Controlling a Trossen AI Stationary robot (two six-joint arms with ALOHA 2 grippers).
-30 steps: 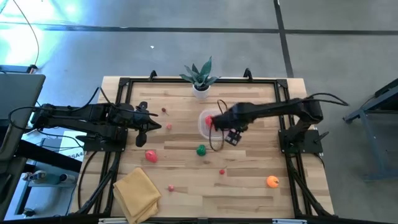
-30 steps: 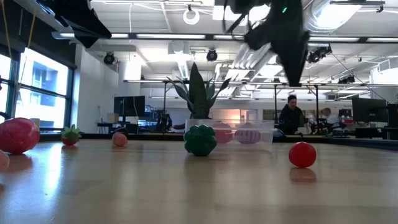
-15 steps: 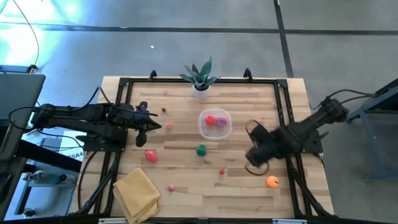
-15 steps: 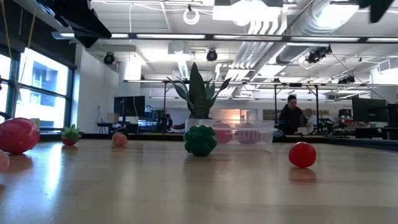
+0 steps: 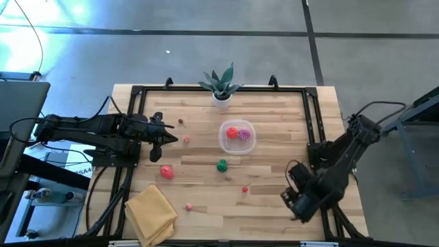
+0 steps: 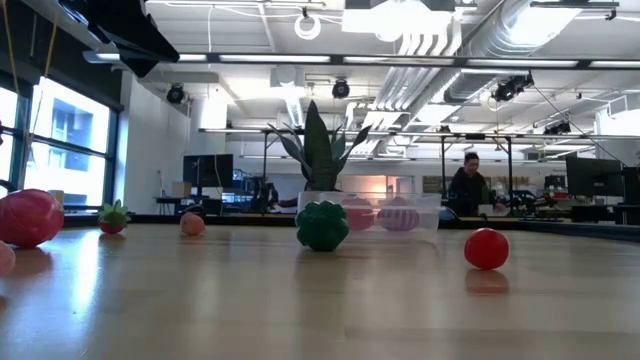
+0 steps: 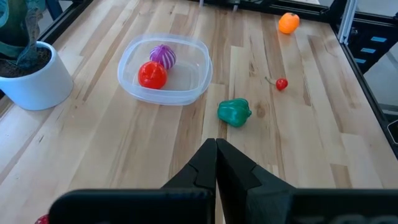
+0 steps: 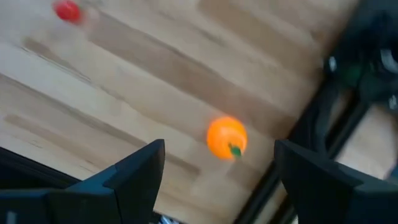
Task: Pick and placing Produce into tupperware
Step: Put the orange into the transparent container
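The clear tupperware [image 5: 237, 136] lies mid-table with a red piece [image 7: 152, 74] and a spiky purple piece [image 7: 163, 55] inside. Loose produce rests on the wood: a green piece [image 5: 221, 165], a big red one [image 5: 167, 171], a small red one [image 5: 245, 189], pink ones [image 5: 188, 206] and an orange fruit [image 8: 226, 137]. My right gripper [image 8: 221, 163] hangs open, pointing down, above the orange fruit near the table's near right corner [image 5: 296, 199]; its fingers stand on either side without touching. My left gripper [image 7: 216, 146] waits shut at the left side [image 5: 168, 140].
A potted plant [image 5: 221, 86] in a white pot stands at the far edge. A folded yellow cloth [image 5: 151, 213] lies at the near left. A black frame rail [image 5: 319, 130] runs along the table's sides. A person sits in the room behind [image 6: 468, 185].
My right gripper has swung from above the tupperware toward the table's near right corner, rolling about its own axis, and now hangs over the orange fruit. The tupperware, hidden under the arm before, shows with its red and purple pieces. The left arm kept still.
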